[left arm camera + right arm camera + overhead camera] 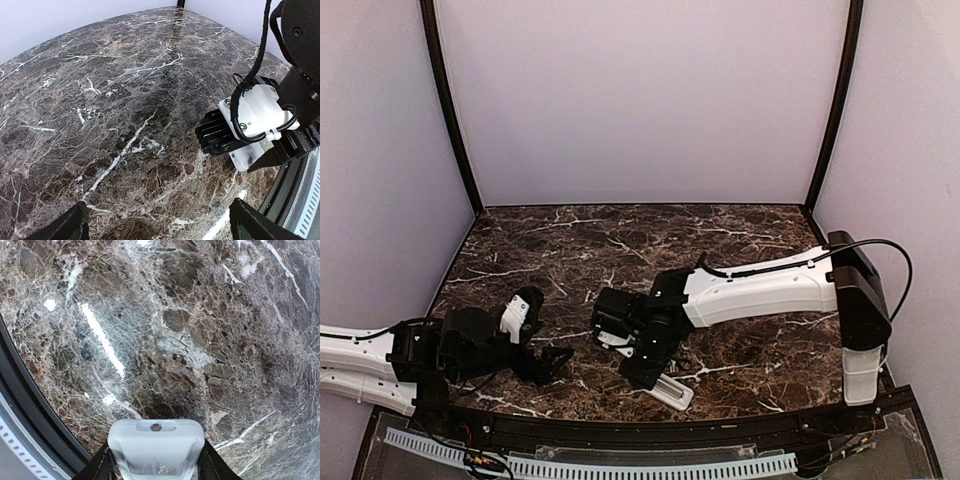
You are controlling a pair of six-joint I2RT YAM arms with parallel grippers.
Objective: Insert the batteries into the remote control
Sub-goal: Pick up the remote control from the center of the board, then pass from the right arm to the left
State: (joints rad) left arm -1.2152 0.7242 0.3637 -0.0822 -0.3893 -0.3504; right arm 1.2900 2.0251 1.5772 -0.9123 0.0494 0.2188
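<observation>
Where the tabletop (740,250) meets its near edge: remote control (156,445), pinched across its end by my right hand (156,467). To its left: my left hand (160,227), spread, empty. Farther out: no batteries visible. Step, I judge: carrying it to my left hand; next, my left must take it.

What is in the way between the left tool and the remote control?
Nothing visible. Only bare marble table lies between the open left tool and the remote control, which the right tool grips by its sides near the table's front edge. No batteries show in any view.
</observation>
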